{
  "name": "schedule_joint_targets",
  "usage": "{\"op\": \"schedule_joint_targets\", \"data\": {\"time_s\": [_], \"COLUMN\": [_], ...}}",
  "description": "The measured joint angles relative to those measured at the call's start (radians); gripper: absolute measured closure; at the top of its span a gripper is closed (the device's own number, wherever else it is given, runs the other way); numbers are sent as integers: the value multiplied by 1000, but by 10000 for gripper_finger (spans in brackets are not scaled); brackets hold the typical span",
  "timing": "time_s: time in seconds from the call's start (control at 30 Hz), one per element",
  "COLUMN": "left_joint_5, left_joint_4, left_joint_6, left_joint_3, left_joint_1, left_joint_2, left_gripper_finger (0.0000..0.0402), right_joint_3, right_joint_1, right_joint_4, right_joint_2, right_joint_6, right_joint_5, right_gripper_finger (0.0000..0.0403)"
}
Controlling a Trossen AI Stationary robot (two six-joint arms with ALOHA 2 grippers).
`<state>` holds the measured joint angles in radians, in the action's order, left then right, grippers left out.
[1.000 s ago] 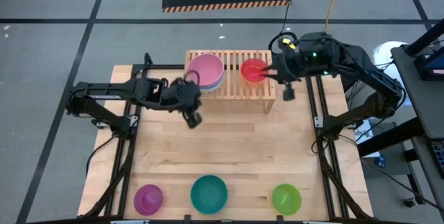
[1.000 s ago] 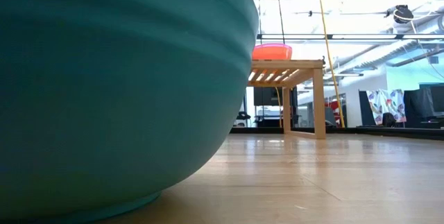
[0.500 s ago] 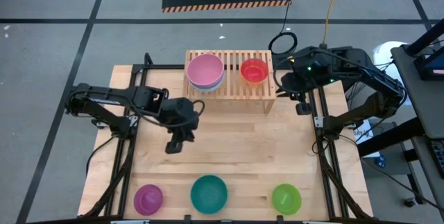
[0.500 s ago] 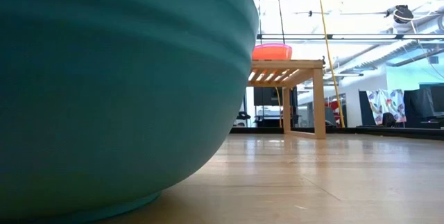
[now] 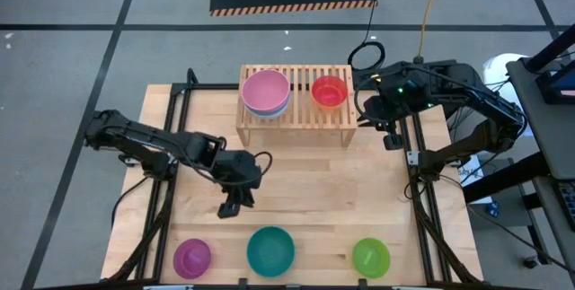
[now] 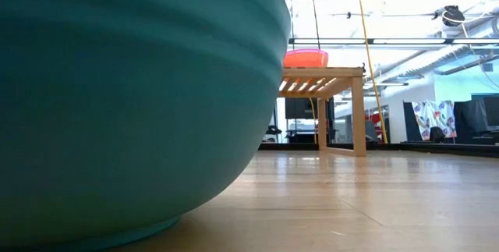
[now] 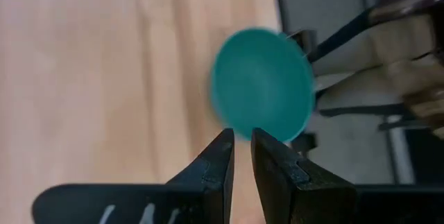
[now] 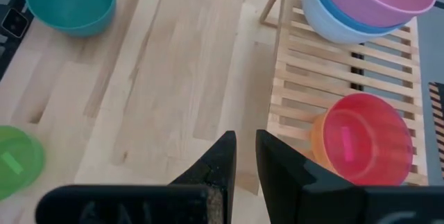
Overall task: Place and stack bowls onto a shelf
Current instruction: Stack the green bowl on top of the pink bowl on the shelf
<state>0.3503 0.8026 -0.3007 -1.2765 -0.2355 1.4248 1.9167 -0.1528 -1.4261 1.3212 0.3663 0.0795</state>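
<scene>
The light-wood shelf stands at the table's far edge. On its slats a pink bowl sits nested in a blue one, and a red bowl sits nested in an orange-yellow one. Purple, teal and green bowls rest on their bases along the near edge. My left gripper hangs part open and empty above the table, pointing slantwise down at the teal bowl. My right gripper is part open and empty, raised off the shelf's right end.
Bare wood lies between the shelf and the row of bowls. Black frame rails run along both sides of the table. In the low view the teal bowl fills the left, hiding most of the shelf.
My left gripper has swung from beside the shelf's left end toward the near edge, sinking and tipping down toward the teal bowl. My right gripper drew back from the red bowl toward the table's right edge, then held still. The bowls have not moved.
</scene>
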Motion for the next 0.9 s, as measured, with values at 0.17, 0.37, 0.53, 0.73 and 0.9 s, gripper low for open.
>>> {"op": "schedule_joint_targets", "data": {"time_s": [0.17,0.37,0.53,0.73,0.9], "left_joint_5": [15,-116,-246,-323,-407], "left_joint_4": [-158,-217,-326,-390,-369], "left_joint_6": [-138,-359,-464,-555,-595], "left_joint_3": [98,148,168,170,171], "left_joint_1": [-29,-79,-148,-239,-295], "left_joint_2": [0,7,23,76,121], "left_gripper_finger": [346,346,346,346,346], "right_joint_3": [0,0,0,0,0], "right_joint_1": [0,0,0,0,0], "right_joint_4": [0,0,-7,-19,-16], "right_joint_2": [0,0,0,-1,-1], "right_joint_6": [21,16,64,86,64], "right_joint_5": [0,0,0,0,0], "right_gripper_finger": [353,353,353,353,353]}}
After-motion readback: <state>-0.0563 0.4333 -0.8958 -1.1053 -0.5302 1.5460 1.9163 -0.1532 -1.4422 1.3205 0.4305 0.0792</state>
